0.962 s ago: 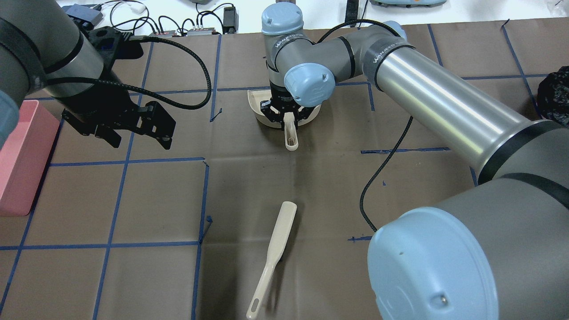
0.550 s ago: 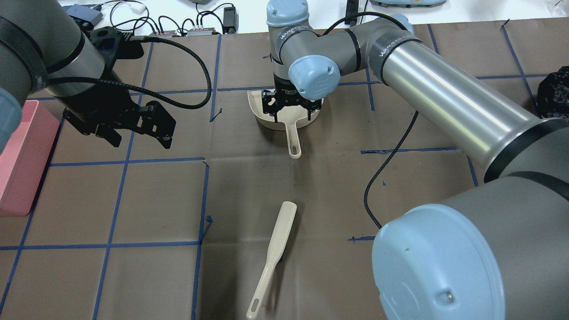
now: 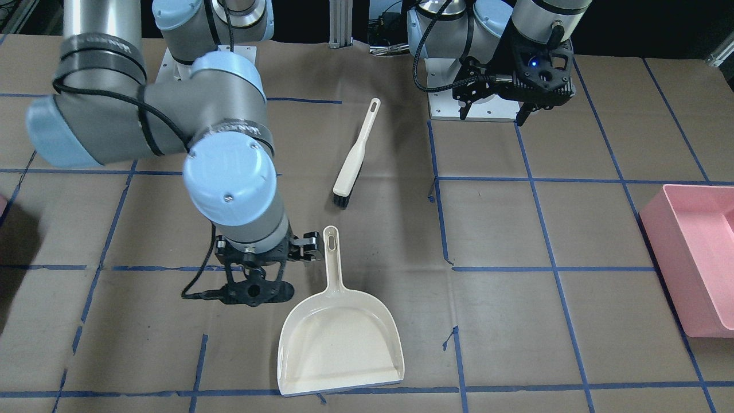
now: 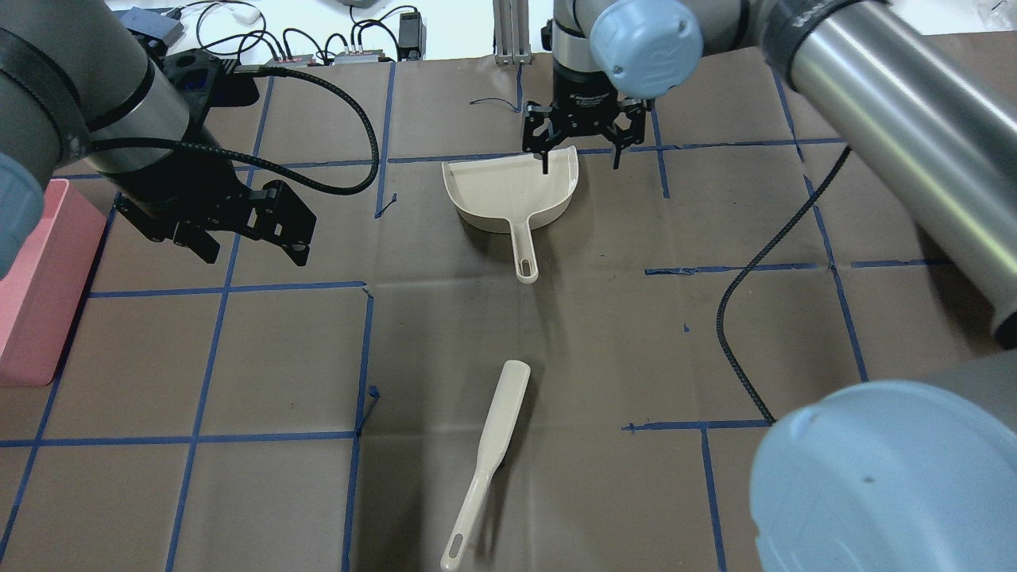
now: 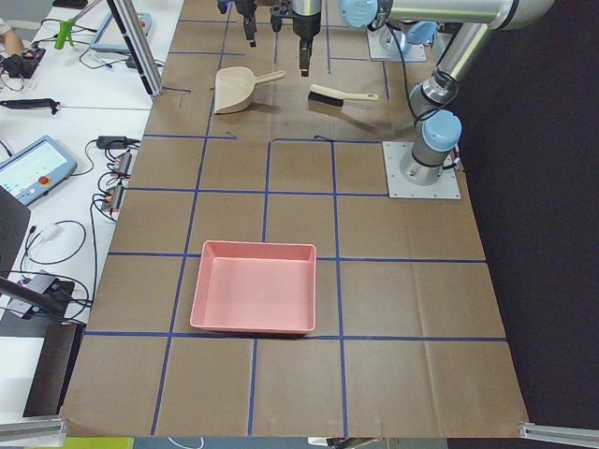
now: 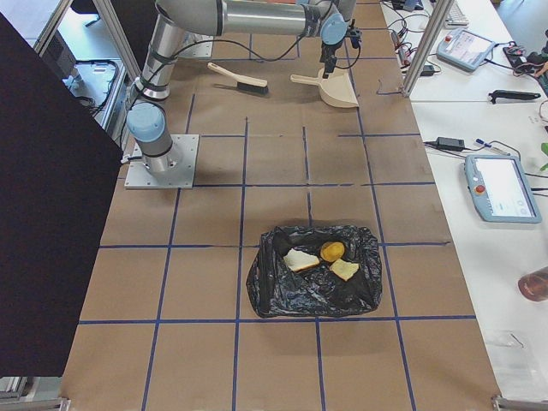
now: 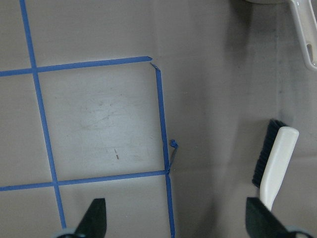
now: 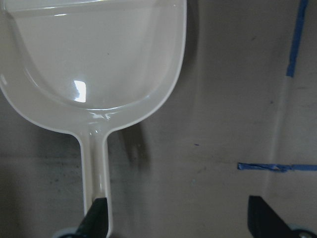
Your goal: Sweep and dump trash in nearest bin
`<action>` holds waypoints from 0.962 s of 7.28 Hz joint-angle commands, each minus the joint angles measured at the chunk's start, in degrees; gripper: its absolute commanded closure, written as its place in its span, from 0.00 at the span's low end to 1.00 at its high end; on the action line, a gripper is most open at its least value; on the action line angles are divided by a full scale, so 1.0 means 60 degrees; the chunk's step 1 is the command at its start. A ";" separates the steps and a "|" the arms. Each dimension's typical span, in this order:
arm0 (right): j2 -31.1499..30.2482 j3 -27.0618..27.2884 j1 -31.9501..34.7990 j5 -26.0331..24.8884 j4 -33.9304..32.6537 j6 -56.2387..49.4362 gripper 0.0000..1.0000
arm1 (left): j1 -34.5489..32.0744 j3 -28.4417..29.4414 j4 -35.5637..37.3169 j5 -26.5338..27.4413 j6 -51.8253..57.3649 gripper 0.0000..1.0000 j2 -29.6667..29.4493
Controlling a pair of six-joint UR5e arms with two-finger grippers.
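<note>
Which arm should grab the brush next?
Left. The left gripper hangs open and empty nearer the brush, which shows in its wrist view. The right gripper, also open, is beside the dustpan.

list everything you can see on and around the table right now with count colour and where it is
dustpan: 1, cream, empty, far centre of table.
brush: 1, cream with black bristles, near centre, lying flat.
trash: 3 pieces, two white-and-brown, one yellow-brown, lying on the bag.
black bag: 1, at the robot's right end.
pink tub: 1, empty, at the robot's left end.
table: 1, brown with blue tape grid.
left tool: 1, black, open, empty, above the table.
right tool: 1, black, open, beside the dustpan.
</note>
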 commanded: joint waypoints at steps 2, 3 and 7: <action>-0.1643 0.0378 -0.1435 -0.0072 0.1849 -0.2414 0.00 | 0.0004 -0.0079 0.0033 0.0061 -0.0102 0.00 -0.0024; -0.2345 0.1019 -0.1961 -0.0057 0.1895 -0.3279 0.00 | 0.0004 -0.0064 0.0033 0.0075 -0.0132 0.00 -0.0082; -0.5304 0.3803 -0.3461 0.0103 0.0943 -0.4461 0.00 | -0.0011 -0.0079 0.0091 0.0003 0.0000 0.00 0.0137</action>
